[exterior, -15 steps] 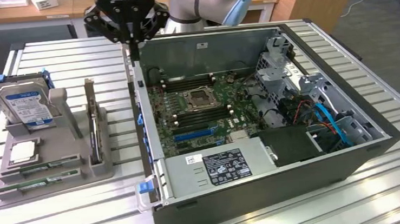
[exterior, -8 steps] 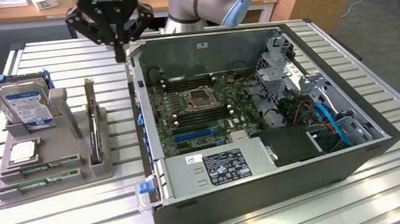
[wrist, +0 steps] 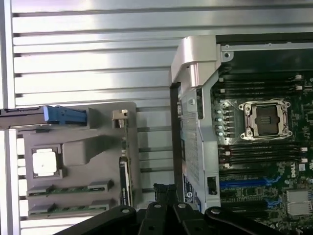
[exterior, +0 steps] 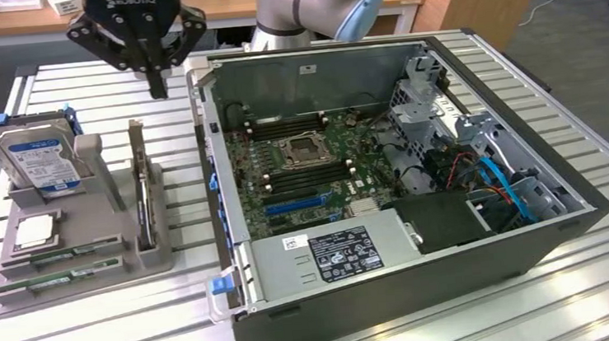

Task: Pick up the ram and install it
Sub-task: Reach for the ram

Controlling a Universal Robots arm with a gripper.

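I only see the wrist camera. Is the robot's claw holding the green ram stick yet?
Observer: No. The gripper is shut and holds nothing, up above the table.
Operator: What's the blue thing on the grey holder?
Observer: A rail on a hard drive. It stands upright in the holder and has a blue and white label.
Operator: What's past the motherboard?
Observer: Blue cables, at the exterior view's right end of the case.

Upside-down Robotiq brand on gripper [exterior: 157, 86], power supply label [exterior: 340, 254] print unreadable
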